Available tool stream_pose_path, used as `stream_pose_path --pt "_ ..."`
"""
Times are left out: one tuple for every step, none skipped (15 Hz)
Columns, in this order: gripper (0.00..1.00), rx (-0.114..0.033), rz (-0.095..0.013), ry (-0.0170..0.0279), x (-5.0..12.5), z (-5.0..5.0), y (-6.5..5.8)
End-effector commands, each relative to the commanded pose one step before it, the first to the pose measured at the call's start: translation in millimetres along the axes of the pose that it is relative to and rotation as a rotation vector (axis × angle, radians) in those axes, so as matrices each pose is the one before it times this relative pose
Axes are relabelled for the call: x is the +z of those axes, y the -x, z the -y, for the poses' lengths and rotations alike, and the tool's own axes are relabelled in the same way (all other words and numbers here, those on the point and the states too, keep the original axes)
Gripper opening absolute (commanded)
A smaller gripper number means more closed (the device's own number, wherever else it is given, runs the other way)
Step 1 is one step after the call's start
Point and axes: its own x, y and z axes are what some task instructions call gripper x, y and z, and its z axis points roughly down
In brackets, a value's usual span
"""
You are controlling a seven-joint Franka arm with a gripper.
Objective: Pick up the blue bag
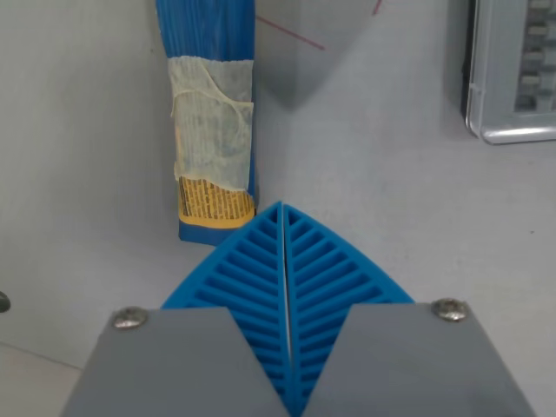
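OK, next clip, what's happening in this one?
A single arm's gripper, blue ribbed fingers pressed together and holding nothing, hangs over a pale table. The blue bag, with a pale wrap around its middle and a yellow label, lies just beyond the fingertips, not grasped. A grey device sits at the wrist view's upper right.

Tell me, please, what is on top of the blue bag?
A wrinkled pale translucent wrap lies across the middle of the blue bag, with a yellow printed label below it. The closed gripper tips cover the bag's lower right corner, so that part is hidden.

Blue bag [211, 113], pale taped middle, lying flat
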Motion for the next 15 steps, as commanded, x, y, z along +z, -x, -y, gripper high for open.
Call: stream_pose_path --pt "0.00 -0.0151 -0.0745 0.05877 -11.11 3.12 11.03" --pt "0.00 0.0000 0.0000 0.00000 -1.66 0.03 0.13" --pt "0.00 0.0000 0.0000 0.00000 -1.66 0.03 0.13" --pt "0.00 0.0000 0.0000 0.00000 -1.66 0.03 0.13" --pt "0.00 0.0000 0.0000 0.00000 -1.66 0.03 0.12" --pt "0.00 0.0000 0.0000 0.00000 -1.66 0.03 0.12" --pt "0.00 0.0000 0.0000 0.00000 -1.66 0.02 0.12" --pt "0.00 0.0000 0.0000 0.00000 -1.66 0.02 0.12" --pt "0.00 0.0000 0.0000 0.00000 -1.66 0.02 0.12" --pt "0.00 0.0000 0.0000 0.00000 -1.66 0.02 0.12" --pt "0.00 0.0000 0.0000 0.00000 -1.66 0.02 0.12" --pt "0.00 0.0000 0.0000 0.00000 -1.66 0.02 0.11" --pt "0.00 0.0000 0.0000 0.00000 -1.66 0.02 0.11" --pt "0.00 0.0000 0.0000 0.00000 -1.66 0.02 0.11" --pt "0.00 0.0000 0.0000 0.00000 -1.66 0.02 0.11"
